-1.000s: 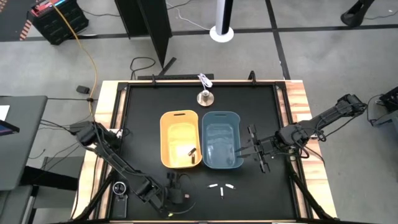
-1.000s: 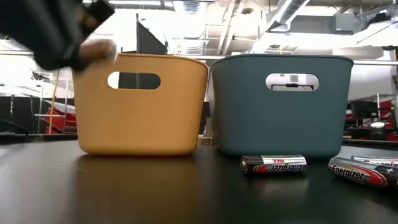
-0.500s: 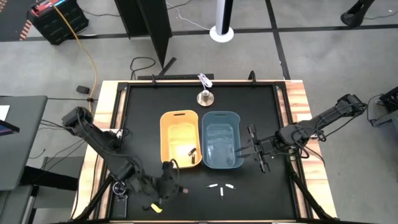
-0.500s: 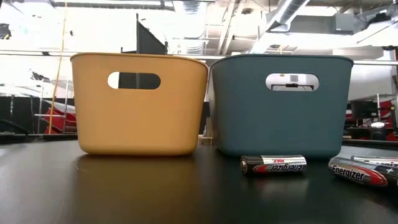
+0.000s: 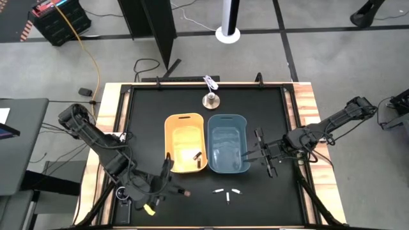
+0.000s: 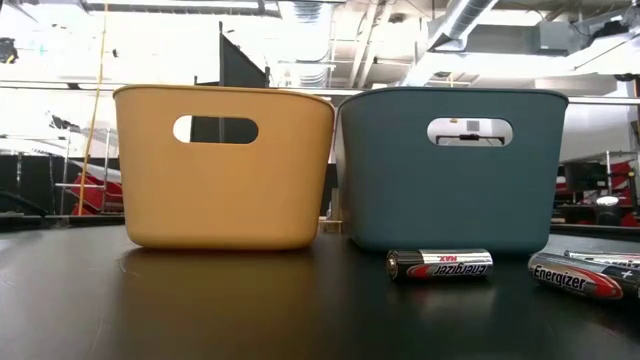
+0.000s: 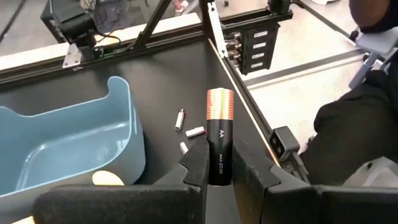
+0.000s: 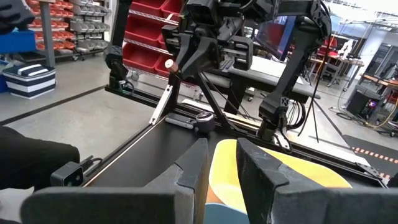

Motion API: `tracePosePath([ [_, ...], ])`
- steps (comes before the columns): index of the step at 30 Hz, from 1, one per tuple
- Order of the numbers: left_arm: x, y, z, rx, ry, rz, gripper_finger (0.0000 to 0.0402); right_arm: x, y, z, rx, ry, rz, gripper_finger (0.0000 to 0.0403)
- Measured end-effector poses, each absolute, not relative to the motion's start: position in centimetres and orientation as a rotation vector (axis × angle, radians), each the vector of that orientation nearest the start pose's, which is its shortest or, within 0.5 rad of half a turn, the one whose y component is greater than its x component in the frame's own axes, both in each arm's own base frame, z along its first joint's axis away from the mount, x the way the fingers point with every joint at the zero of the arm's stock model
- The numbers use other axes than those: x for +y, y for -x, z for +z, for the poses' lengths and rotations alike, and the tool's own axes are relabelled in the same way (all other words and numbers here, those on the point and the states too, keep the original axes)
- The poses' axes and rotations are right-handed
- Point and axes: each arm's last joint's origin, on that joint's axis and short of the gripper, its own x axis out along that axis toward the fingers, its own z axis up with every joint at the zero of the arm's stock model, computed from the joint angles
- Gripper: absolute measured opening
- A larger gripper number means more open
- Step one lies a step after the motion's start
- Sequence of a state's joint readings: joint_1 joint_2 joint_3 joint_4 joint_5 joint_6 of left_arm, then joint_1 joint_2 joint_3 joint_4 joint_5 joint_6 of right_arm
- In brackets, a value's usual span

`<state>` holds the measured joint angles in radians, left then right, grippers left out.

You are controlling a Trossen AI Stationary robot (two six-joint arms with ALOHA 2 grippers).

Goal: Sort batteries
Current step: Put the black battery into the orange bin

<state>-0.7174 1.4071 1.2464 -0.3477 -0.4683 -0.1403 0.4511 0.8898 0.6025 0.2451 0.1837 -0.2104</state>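
My left gripper hovers over the table's near left part, in front of the yellow tub, shut on a black battery with a copper end. My right gripper waits at the right wall of the blue tub, its fingers a little apart with nothing between them. Two batteries lie on the yellow tub's floor. Several white batteries lie on the mat in front of the blue tub; the low view shows three of them lying on their sides. My left gripper pinches the black battery by its dark lower half between the two fingers. The fingers lie along it, and its copper end sticks out past the fingertips. The battery is lifted clear of the table and points toward the table's right side.
A silver bell-shaped object stands beyond the tubs near the far edge. A round black-and-silver gadget lies at the near left corner, beside my left arm. Raised rails frame the black mat.
My left arm has swung: its elbow has moved toward the table's left edge and out of the low view. Its gripper, shut on the battery throughout, has shifted a little away from the near edge and turned toward the table's right.
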Motion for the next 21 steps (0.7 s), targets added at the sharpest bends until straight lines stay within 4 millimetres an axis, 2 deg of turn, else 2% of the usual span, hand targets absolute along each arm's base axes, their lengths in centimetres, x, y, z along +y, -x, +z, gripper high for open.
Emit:
tracePosePath([
  [3,-19.4,-24.2,33.8,0.435,-0.157,-0.199,0.0039,8.3,-18.4,29.3,0.013,0.223,0.271,0.0103],
  [10,-17.7,-24.4,32.9,0.486,-0.21,0.051,0.0039,8.3,-18.4,29.3,0.013,0.223,0.271,0.0103],
  [15,-15.6,-25.4,31.2,0.538,-0.219,0.176,0.0039,8.3,-18.4,29.3,0.011,0.222,0.271,0.0103],
  [21,-11.8,-26.3,28.9,0.657,-0.18,0.336,0.0039,8.3,-18.4,29.3,0.012,0.222,0.271,0.0103],
])
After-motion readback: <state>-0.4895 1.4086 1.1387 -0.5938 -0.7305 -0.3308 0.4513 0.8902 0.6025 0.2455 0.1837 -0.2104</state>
